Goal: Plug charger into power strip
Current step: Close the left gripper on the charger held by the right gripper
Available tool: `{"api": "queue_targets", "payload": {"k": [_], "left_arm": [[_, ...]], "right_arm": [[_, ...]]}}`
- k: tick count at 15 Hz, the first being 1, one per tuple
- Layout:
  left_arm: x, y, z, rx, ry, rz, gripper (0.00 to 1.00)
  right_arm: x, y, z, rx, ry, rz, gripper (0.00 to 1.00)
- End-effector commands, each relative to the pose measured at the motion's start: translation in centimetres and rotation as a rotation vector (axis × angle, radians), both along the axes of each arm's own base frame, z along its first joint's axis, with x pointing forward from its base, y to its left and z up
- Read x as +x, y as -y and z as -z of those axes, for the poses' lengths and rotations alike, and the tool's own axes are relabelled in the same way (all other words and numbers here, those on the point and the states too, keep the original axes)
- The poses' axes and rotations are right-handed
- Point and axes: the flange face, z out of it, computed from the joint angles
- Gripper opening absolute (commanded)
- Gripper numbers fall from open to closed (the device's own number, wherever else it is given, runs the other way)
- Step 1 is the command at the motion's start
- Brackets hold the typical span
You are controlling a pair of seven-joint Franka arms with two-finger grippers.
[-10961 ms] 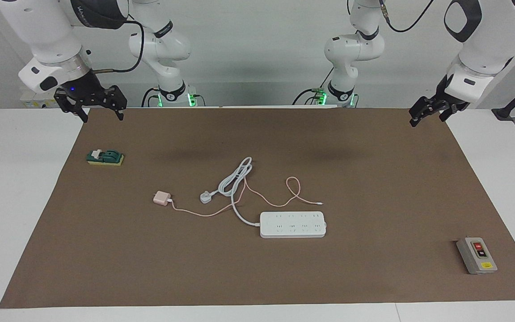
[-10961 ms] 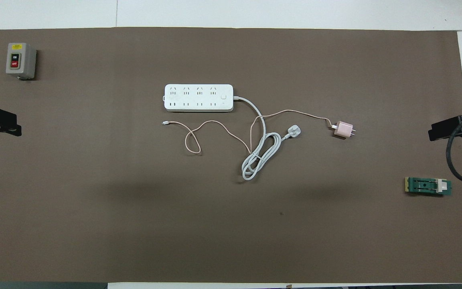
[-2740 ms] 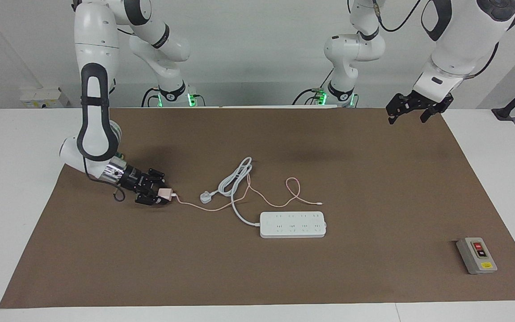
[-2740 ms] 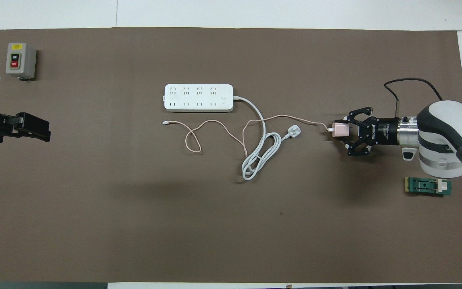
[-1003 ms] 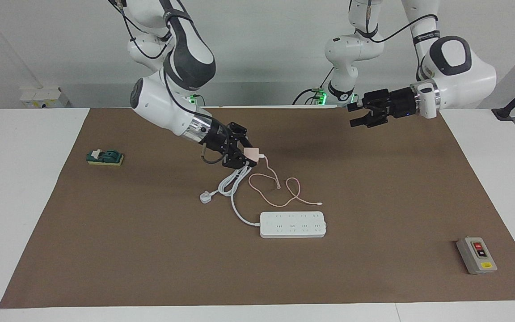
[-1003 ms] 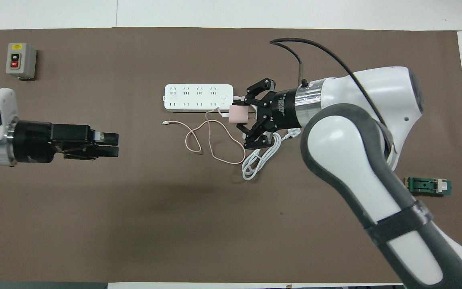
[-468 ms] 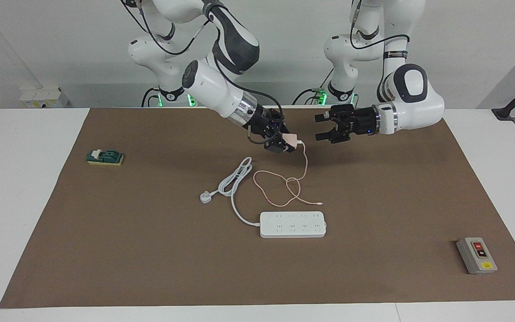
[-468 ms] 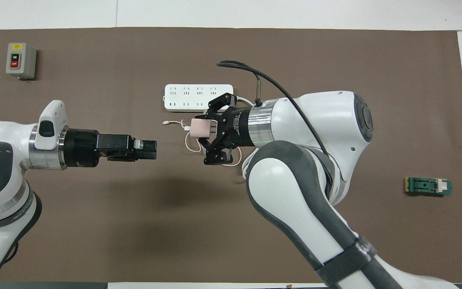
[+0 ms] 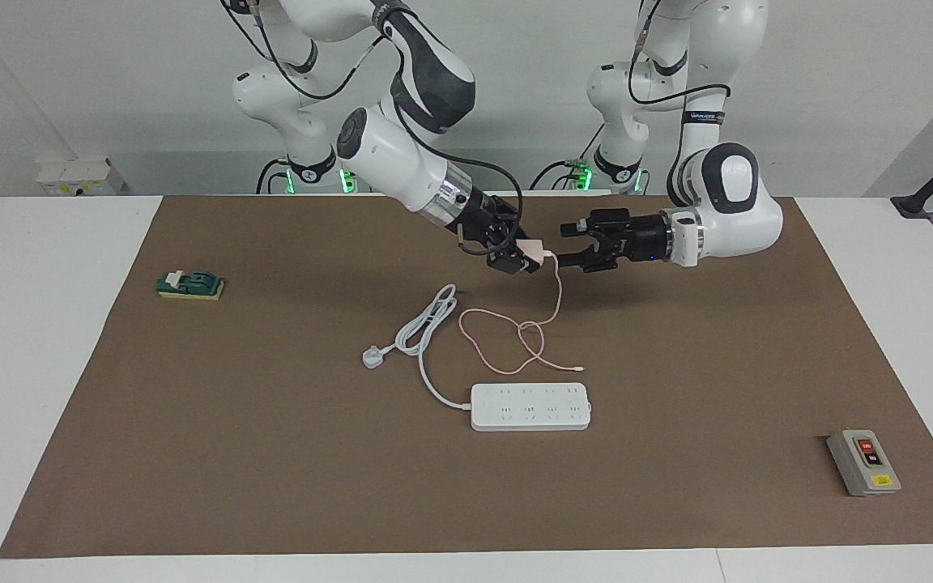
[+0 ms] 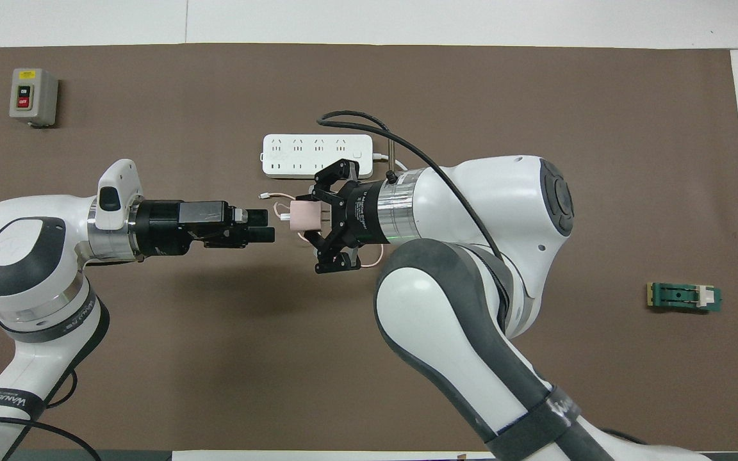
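Charger (image 9: pixel 528 249) looks light and rigid to us, its thin cable (image 9: pixel 515 340) limp; we'd grip the cube's flat sides, plug face clear. Left pincer (image 9: pixel 567 244) gapes wide just beside it, touching nothing. Right pincer (image 9: pixel 517 257) clamps the cube, aloft over the surface (image 9: pixel 717 364), apart from the power strip (image 9: pixel 531 406).
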Motion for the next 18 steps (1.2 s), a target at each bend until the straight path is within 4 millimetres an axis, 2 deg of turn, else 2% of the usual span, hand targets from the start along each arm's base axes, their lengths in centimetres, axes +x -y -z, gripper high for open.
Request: {"api": "queue_targets", "payload": {"k": [1, 4, 5, 8, 10, 14, 16, 17, 18], "left_arm": [[0.5, 1.3, 0.5, -0.043, 0.000, 0.002, 1.00], [0.5, 2.1, 1.2, -0.060, 0.077, 0.010, 0.95], [0.3, 2.9, 1.3, -0.073, 0.089, 0.017, 0.95], [0.3, 3.4, 1.3, -0.084, 0.113, 0.018, 0.95], [0.3, 3.4, 1.3, -0.086, 0.115, 0.018, 0.87], [0.2, 3.5, 1.2, -0.091, 0.115, 0.024, 0.66], [0.4, 3.4, 1.1, -0.097, 0.114, 0.014, 0.59], [0.4, 3.4, 1.0, -0.105, 0.112, 0.008, 0.58], [0.4, 3.5, 0.9, -0.107, 0.114, 0.008, 0.50]], "right_arm": [[0.2, -0.1, -0.1, -0.022, 0.056, -0.032, 0.00], [0.2, -0.1, -0.1, -0.022, 0.057, -0.030, 0.00], [0.2, -0.1, -0.1, -0.022, 0.059, -0.030, 0.00], [0.2, -0.2, -0.1, -0.022, 0.060, -0.033, 0.00], [0.1, -0.2, -0.1, -0.021, 0.060, -0.034, 0.00], [0.1, -0.2, -0.1, -0.022, 0.060, -0.033, 0.00], [0.1, -0.2, -0.1, -0.022, 0.060, -0.033, 0.00], [0.1, -0.2, -0.1, -0.022, 0.060, -0.033, 0.00], [0.1, -0.2, -0.1, -0.022, 0.060, -0.033, 0.00]]}}
